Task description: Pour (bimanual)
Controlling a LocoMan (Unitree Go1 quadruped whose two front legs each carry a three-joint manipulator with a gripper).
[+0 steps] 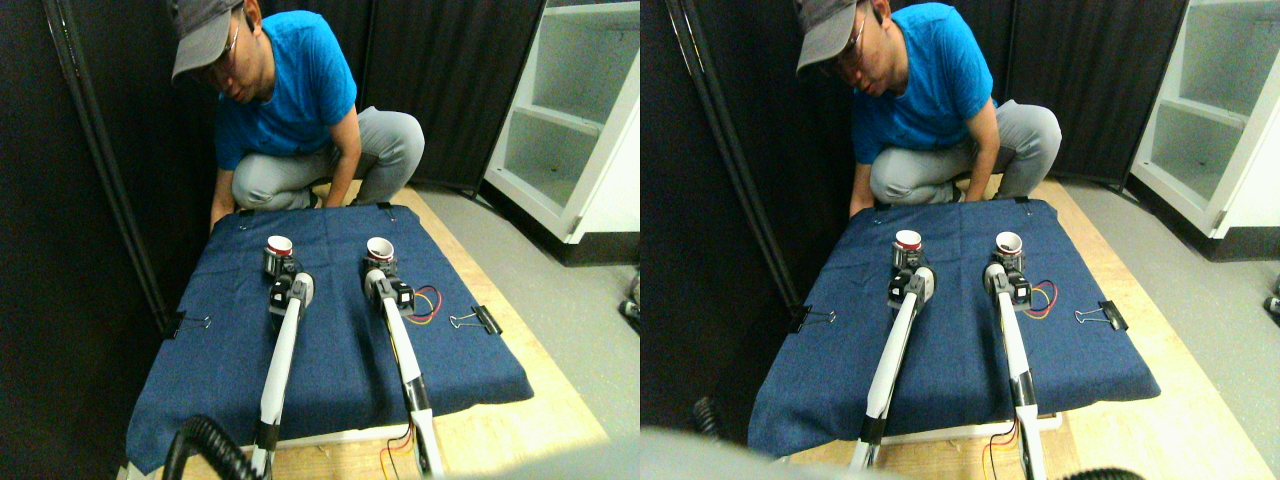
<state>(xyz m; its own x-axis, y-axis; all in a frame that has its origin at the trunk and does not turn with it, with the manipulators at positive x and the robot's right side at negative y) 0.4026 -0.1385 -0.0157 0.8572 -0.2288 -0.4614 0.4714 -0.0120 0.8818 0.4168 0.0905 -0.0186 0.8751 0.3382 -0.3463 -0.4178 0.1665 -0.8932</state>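
Observation:
Two small cups stand on a blue cloth [330,350]. The left cup [279,245] has a red band and a white rim, and my left gripper [277,262] sits right at its near side. The right cup [380,247] is white and tilts slightly, with my right gripper [378,268] directly below it. Both grippers are small and dark, and each touches or closely flanks its cup. What the cups hold is hidden.
A person in a blue shirt [290,90] crouches at the cloth's far edge with hands near its corners. Binder clips [478,320] pin the cloth to a wooden board [520,420]. A white shelf unit [580,120] stands at the right and dark curtains behind.

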